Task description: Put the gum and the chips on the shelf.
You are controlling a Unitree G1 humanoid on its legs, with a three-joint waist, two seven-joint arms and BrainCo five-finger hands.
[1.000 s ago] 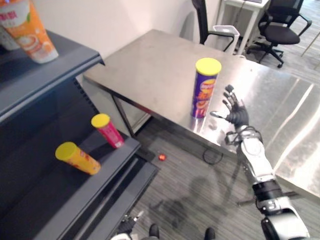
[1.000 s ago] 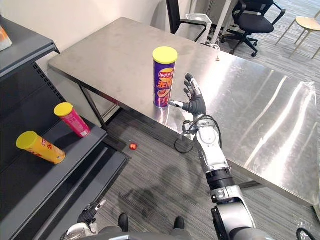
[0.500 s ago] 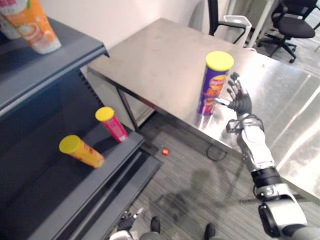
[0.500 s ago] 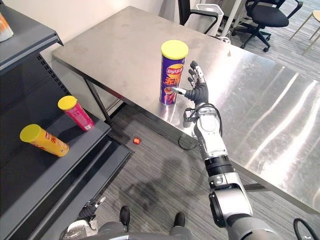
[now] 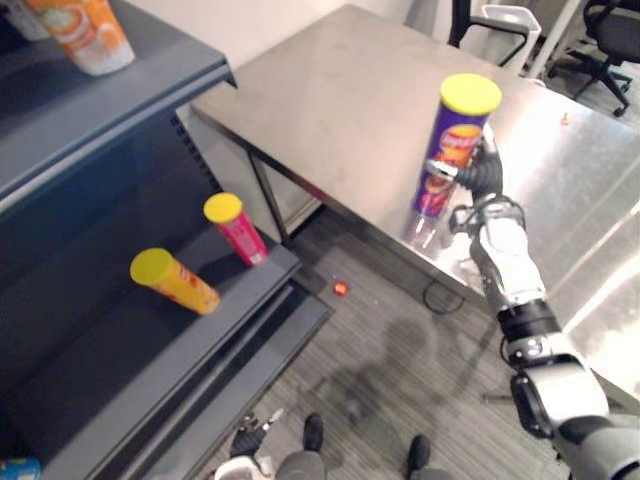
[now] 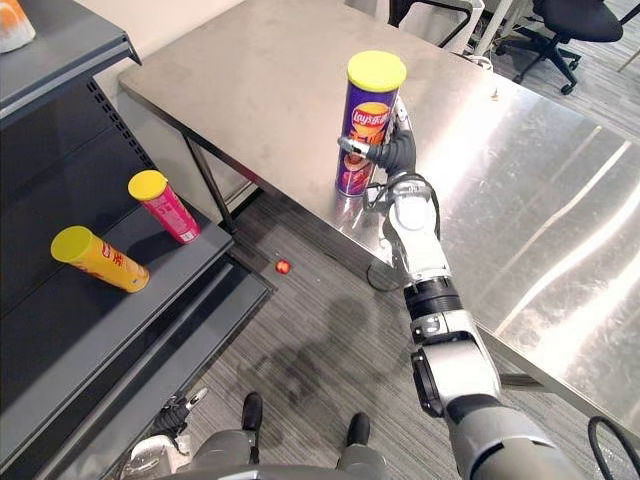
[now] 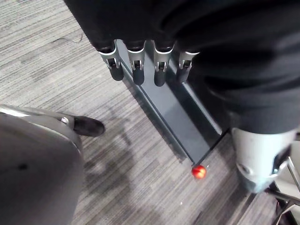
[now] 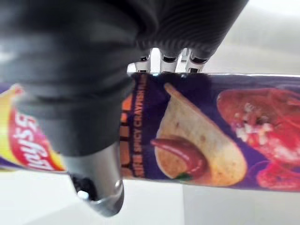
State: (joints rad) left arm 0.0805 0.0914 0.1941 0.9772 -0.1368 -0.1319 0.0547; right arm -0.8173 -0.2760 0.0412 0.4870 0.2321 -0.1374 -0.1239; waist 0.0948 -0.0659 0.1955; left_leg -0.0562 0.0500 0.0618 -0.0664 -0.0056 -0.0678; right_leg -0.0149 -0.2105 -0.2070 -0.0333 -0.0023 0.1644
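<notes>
The table (image 6: pixel 270 90) is bare brushed steel with dull streaks of reflected light. It runs from far left to near right, on dark legs. Its left corner stands just beside the shelf (image 6: pixel 120 330).

The chips can (image 6: pixel 368 120), purple with a yellow lid, stands upright on the table close to the near edge, and its foot is mirrored in the steel. The right hand (image 6: pixel 398 155) is against the can's right side, about halfway up. Whether it has a grip on the can cannot be told, since the can hides most of the hand.

The shelf is dark grey and fills the left of the scene. On its lower board a yellow tube (image 6: pixel 98 259) stands upright. A pink tube (image 6: pixel 165 207) with a yellow lid stands just beyond it, nearer the board's right end. An orange-and-white pack (image 5: pixel 80 30) sits on the upper board.

The floor (image 6: pixel 320 340) is grey striped carpet. A small red thing (image 7: pixel 198 171) lies on it by the corner of the shelf's base, under the table's near edge. The left hand (image 7: pixel 137 65) hangs low over the floor beside the base, fingers loose and straight, holding nothing.

A pale wall (image 5: pixel 280 20) stands behind the shelf and the table's far left side. Past the table's far side are black office chairs (image 6: pixel 585 20) and a white bin (image 5: pixel 505 20).
</notes>
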